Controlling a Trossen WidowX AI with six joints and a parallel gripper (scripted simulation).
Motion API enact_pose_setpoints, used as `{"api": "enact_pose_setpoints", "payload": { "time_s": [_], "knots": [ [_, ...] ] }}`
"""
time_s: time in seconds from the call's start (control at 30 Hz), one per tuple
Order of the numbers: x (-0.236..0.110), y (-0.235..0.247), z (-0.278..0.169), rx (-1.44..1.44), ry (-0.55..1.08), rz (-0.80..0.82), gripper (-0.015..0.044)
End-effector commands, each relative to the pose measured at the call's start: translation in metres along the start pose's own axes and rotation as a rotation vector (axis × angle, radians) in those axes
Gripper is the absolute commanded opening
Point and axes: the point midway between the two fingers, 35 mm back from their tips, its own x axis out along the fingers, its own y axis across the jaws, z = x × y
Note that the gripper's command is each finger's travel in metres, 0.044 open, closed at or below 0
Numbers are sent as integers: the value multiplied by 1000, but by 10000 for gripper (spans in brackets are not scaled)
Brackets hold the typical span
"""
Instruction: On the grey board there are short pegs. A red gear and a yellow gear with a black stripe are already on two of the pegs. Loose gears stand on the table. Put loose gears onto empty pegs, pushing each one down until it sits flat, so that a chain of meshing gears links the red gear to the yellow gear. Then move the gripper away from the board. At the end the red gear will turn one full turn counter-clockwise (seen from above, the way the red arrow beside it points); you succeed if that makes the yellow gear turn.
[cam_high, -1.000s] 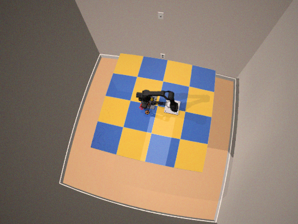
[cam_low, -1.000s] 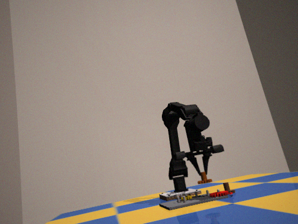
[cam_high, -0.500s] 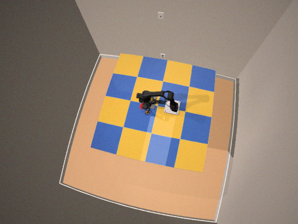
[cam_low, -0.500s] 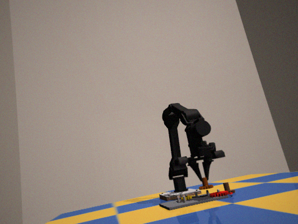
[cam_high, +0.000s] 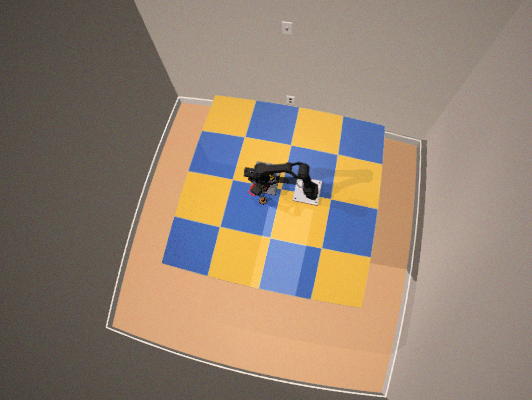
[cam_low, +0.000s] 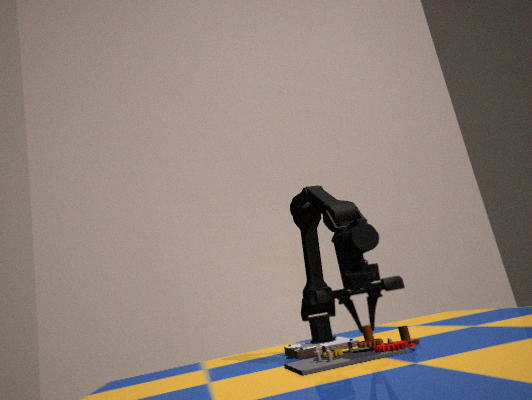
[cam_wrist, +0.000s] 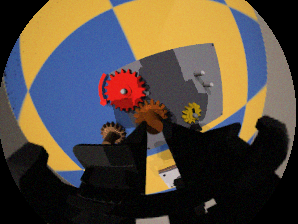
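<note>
My gripper (cam_low: 367, 330) (cam_wrist: 153, 123) is shut on the upright handle of the orange gear (cam_low: 369, 344) (cam_wrist: 151, 110). This gear is low over the grey board (cam_low: 310, 366) (cam_wrist: 213, 62), right beside the red gear (cam_low: 392, 346) (cam_wrist: 131, 96). Whether it is flat on a peg or slightly raised is hidden. The yellow gear (cam_low: 332, 353) (cam_wrist: 191, 111) sits farther along the board, with a gap between it and the orange gear in the wrist view. A loose brown gear (cam_high: 263, 200) (cam_low: 404, 334) (cam_wrist: 113, 133) with a handle stands off the board beside the red gear.
Two bare pegs (cam_wrist: 200, 73) (cam_wrist: 209, 84) stand on the board beyond the yellow gear. The red arrow (cam_wrist: 100, 90) curves beside the red gear. The arm's white base plate (cam_high: 300, 197) is beside the board. Blue and yellow squares surround everything.
</note>
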Motion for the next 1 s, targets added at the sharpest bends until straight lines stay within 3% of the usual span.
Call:
{"api": "enact_pose_setpoints", "payload": {
  "time_s": [0.0,0.8,0.97],
  "knots": [
    [1,0,0,69,-1,3,0],
    [8,0,0,-295,-1,3,0],
    [7,0,0,-244,-1,3,131]
  ]
}}
